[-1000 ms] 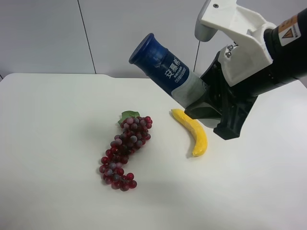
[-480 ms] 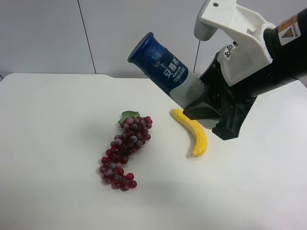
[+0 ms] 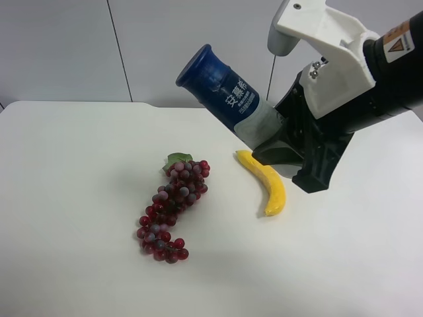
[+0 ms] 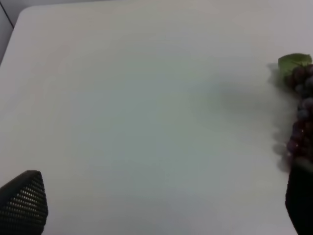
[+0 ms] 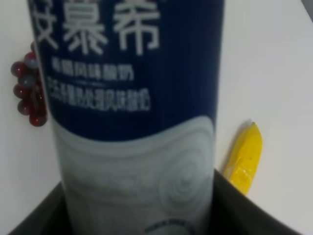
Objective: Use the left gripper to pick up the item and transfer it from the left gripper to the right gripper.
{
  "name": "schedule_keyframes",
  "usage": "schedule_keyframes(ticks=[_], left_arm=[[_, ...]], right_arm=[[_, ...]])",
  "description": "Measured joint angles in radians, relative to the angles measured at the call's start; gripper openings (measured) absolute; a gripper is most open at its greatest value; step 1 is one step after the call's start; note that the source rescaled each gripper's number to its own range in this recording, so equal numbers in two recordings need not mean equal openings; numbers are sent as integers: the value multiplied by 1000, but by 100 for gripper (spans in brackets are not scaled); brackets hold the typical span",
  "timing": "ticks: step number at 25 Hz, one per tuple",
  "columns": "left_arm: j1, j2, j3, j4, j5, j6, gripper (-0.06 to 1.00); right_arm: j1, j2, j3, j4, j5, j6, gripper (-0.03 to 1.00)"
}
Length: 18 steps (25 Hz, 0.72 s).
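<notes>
**Bottle held aloft in the right claw**

The black right claw (image 3: 276,142), under its white plastic housing, is clamped on the white base of a small cylindrical bottle (image 3: 228,99) with a dark blue cap and label. The bottle tilts up and away from the claw, clear of the white bench (image 3: 66,198). Just below the claw lies a yellow banana (image 3: 266,183); farther out, a bunch of red grapes (image 3: 170,210). The all-black left claw (image 4: 161,198) is spread wide, holding nothing.
</notes>
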Motion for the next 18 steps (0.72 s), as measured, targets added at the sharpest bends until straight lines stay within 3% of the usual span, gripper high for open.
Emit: schedule_keyframes(ticks=[11,18], left_arm=[[-8,-3,97,41,-62,-66,99],[-105,-3,98,79,-76,-83,100]], right_arm=[[0,0,0,0,0,3,0],[0,0,0,1,0,7,0]])
